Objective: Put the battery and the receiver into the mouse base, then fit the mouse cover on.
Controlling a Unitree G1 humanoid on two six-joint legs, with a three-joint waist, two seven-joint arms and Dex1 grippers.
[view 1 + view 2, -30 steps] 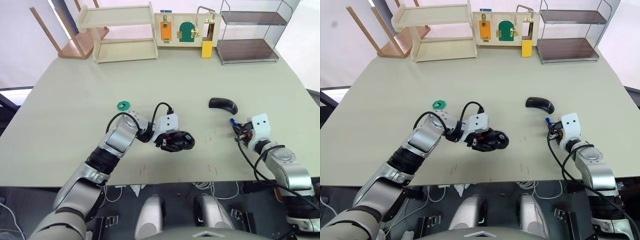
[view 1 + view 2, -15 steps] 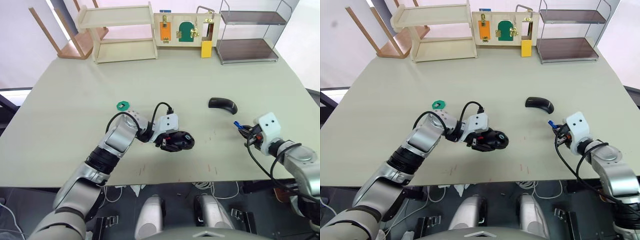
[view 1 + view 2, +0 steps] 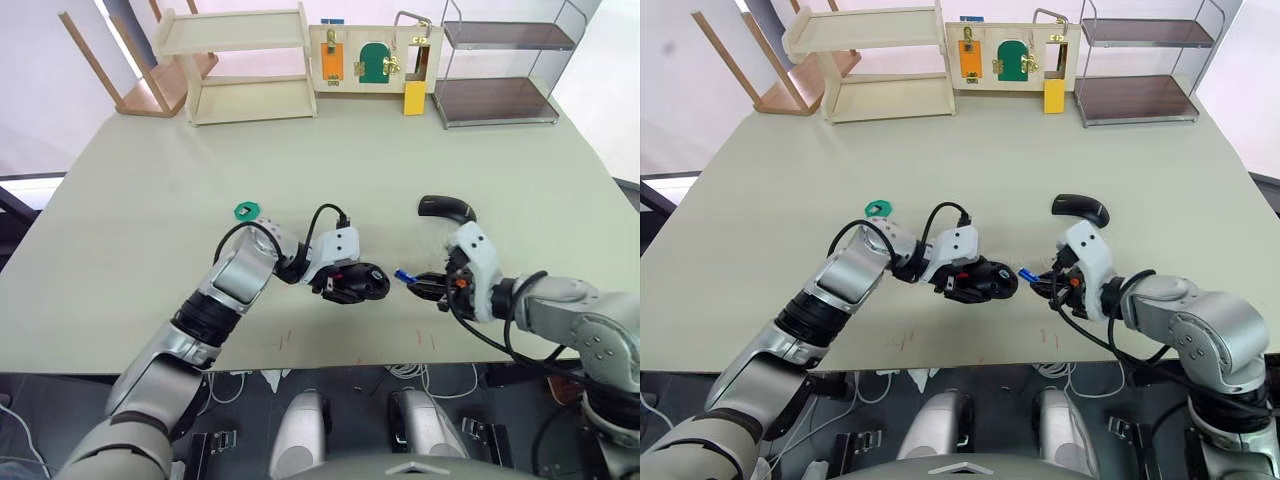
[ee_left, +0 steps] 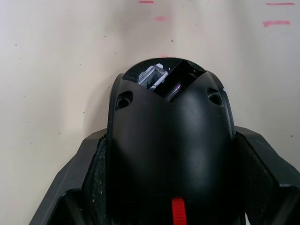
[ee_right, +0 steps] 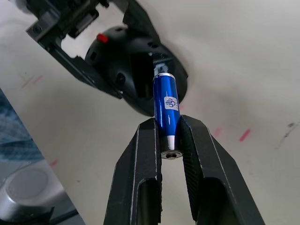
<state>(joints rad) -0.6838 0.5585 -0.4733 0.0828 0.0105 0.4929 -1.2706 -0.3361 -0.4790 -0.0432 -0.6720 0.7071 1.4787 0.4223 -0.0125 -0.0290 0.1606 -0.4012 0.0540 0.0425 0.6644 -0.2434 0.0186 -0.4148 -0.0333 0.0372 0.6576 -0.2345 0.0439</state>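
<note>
Clearly the left gripper (image 3: 348, 283) is closed around the mouse base (image 3: 362, 282) to keep it fixed on the table (image 3: 150, 190), with the open inner side turned up and toward the other arm. In the left wrist view the black body sits tight between the two fingers (image 4: 84, 173), and a dark slot with a pale metal part opens at its far end. I judge this slot to be the place for the battery, so the hold seems meant to keep the base from sliding when something is pushed in.

The right gripper (image 3: 425, 287) is clamped on the battery (image 3: 405, 275), which it grips near one end, so most of the blue cylinder sticks out in front of the fingers. In the right wrist view the battery (image 5: 166, 104) points along the fingers toward the mouse base (image 5: 136, 70), and its free tip appears over the dark opening. From the head views the tip is just beside the base, with a small gap; I cannot tell if it already touches.

The mouse cover (image 3: 446, 207) lies on the table behind the right gripper, apart from both arms. A small green ring (image 3: 246, 211) lies near the left forearm. I cannot make out the receiver.
</note>
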